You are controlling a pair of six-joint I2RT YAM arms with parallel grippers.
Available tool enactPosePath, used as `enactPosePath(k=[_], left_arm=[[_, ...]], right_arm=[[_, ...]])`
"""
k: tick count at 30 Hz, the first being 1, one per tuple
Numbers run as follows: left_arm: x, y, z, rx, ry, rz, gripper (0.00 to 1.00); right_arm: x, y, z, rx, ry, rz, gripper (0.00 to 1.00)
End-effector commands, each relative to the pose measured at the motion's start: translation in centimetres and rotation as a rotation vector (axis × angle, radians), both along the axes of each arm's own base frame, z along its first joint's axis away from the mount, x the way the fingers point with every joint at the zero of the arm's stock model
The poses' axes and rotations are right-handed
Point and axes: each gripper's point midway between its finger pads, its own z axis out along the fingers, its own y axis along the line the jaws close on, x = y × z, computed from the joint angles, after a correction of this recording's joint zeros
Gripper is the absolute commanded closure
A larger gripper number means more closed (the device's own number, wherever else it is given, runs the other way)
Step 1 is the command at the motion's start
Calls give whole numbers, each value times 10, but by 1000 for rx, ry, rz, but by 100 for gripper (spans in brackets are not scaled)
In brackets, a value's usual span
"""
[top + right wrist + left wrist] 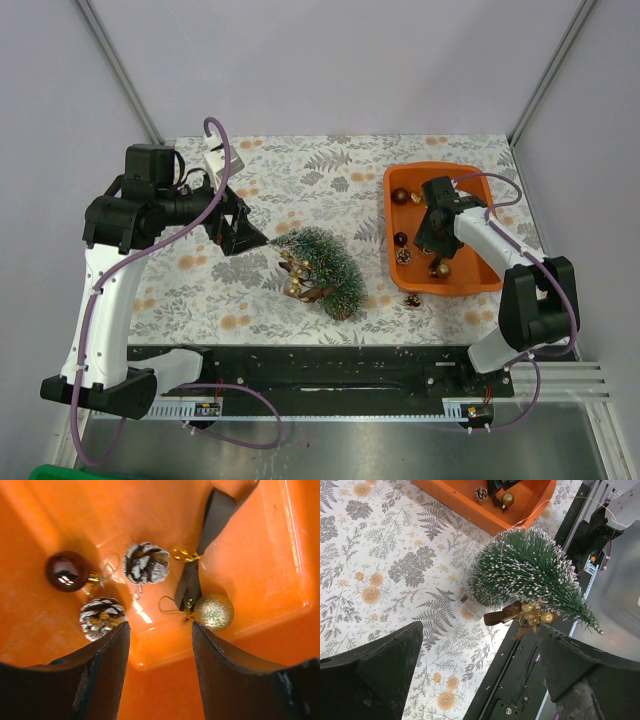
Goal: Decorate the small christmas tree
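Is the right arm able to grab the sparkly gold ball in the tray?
Probably yes. The right tool hangs open over the orange tray, and the gold ball lies uncovered, only a dark ribbon beside it.

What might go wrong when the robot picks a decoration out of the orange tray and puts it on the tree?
A pinecone and the brown ball lie close together in the orange tray, so the right fingers might pinch two. The gold ball is round and may roll away. The small christmas tree stands upright, and the open left fingers aren't gripping it, so it could tip over.
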Motion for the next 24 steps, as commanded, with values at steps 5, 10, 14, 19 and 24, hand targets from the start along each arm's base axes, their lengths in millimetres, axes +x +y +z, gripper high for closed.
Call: enactPosePath(k=[5,10,14,19,24], left_arm=[[6,1,5,5,-57,0,1],[6,-1,-1,-5,-40,-11,1],[7,-3,0,-18,-35,-14,1],[7,-1,-2,-5,-44,-7,1],[7,-1,-7,1,-35,-8,1]], right_arm=[[-7,-5,21,21,-81,-60,41],[-1,-16,40,-10,-168,-56,35],[12,-13,7,-38,-47,-76,31],[34,-11,-16,-37,-69,-123,31],[46,-11,-23,-38,-82,-141,33]])
